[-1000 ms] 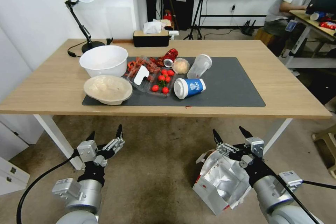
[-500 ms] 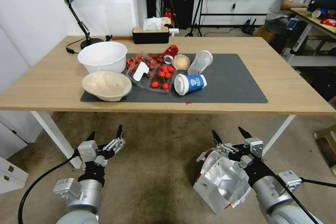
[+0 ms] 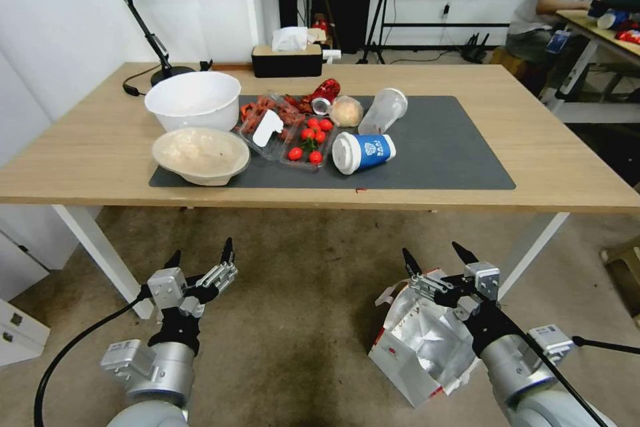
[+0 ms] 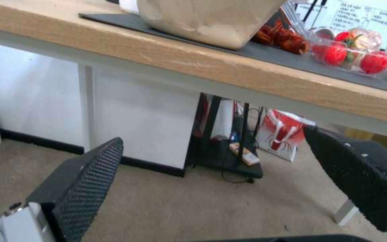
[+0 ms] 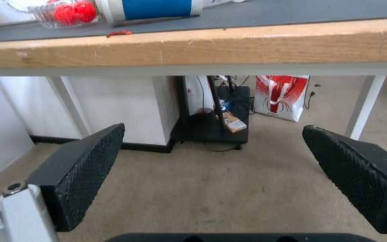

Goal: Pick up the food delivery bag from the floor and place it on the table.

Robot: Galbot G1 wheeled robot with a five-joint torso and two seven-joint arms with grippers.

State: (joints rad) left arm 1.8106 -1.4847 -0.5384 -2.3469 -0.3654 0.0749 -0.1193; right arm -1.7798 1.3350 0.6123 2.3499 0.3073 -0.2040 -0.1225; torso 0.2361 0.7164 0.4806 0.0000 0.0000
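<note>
Right gripper [image 3: 437, 259] hangs over the food delivery bag [image 3: 420, 343] on the floor [image 3: 300, 320], jaws apart, nothing held. Left gripper [image 3: 201, 255] idle, jaws likewise apart. Risk: the thin crumpled rim may tear or slip from a shallow pinch.

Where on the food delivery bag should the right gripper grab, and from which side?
Probably the crumpled top rim of the food delivery bag, nearest the open right gripper, approached from above. The bag stands on the floor with its foil-lined mouth gaping upward, so one finger could slip inside and pinch the paper wall.

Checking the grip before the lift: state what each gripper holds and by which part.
Nothing is held. The left gripper and right gripper are both open; the bag sits on the floor under the right arm.
</note>
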